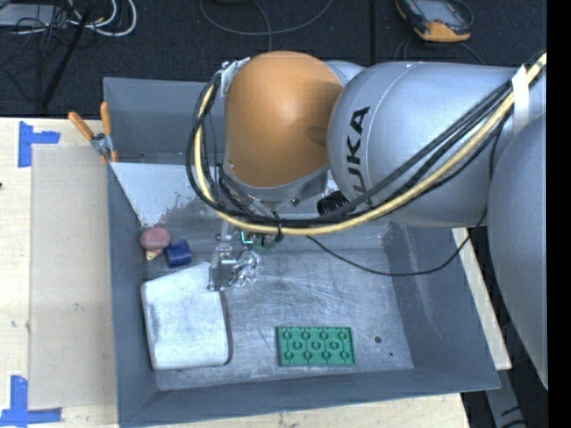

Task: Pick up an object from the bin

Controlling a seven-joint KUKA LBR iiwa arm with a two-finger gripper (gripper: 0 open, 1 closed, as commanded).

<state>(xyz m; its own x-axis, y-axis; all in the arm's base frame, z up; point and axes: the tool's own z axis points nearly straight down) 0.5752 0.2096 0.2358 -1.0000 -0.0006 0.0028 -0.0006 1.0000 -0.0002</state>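
My gripper hangs low in the left middle of the bin, just under the orange cover. Its metal fingers stand above the upper right corner of a white folded cloth or sponge, which lies flat in the bin's near left part. Left of the gripper lies a small blue block, and beside that a pinkish-brown round piece. I see nothing between the fingers.
A green studded building plate lies flat near the bin's front wall, right of the white cloth. The arm and its orange cover hang over the back half of the bin, with cables looping around them.
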